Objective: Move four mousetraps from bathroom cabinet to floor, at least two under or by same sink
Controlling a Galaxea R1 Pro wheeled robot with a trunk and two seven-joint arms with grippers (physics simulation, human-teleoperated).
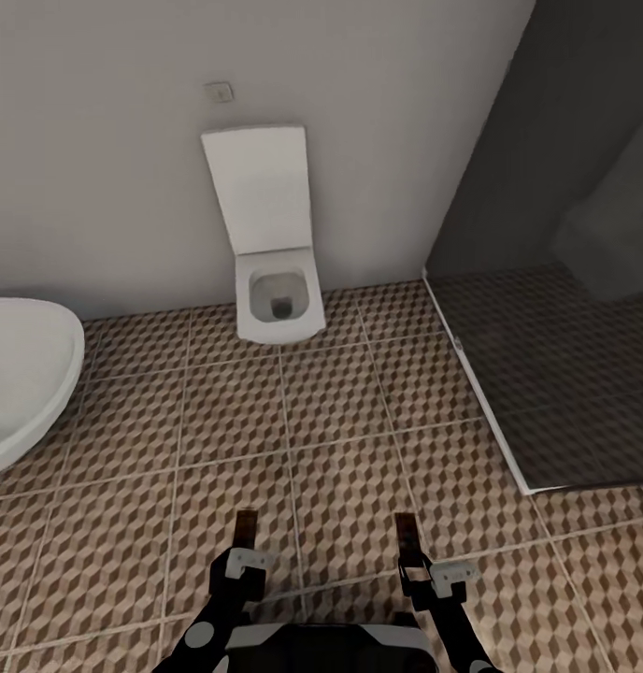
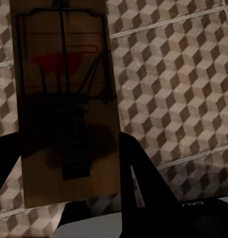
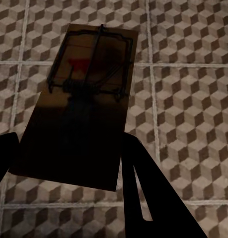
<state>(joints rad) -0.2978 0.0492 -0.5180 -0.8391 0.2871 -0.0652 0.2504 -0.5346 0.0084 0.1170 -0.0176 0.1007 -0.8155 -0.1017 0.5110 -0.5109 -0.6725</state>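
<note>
Bathroom floor (image 1: 340,439): tiled, matt, brown/beige cube print w/ pale grout. Toilet (image 1: 277,299) and bathtub (image 1: 27,374): smooth white, ceramic-like finish. Mousetraps (image 2: 64,109) (image 3: 84,109): flat tan wood boards, matt, fitted w/ dark metal wire; red marking is printed on each. Wall (image 1: 97,187): plain, matt, off-white.

The tiled floor (image 1: 219,411) carries a brown-and-beige cube pattern with pale grout lines. A white toilet (image 1: 278,299) stands on it at twelve o'clock against the wall, a white bathtub (image 1: 22,374) at nine, and a dark glass shower panel (image 1: 555,365) at two.
</note>
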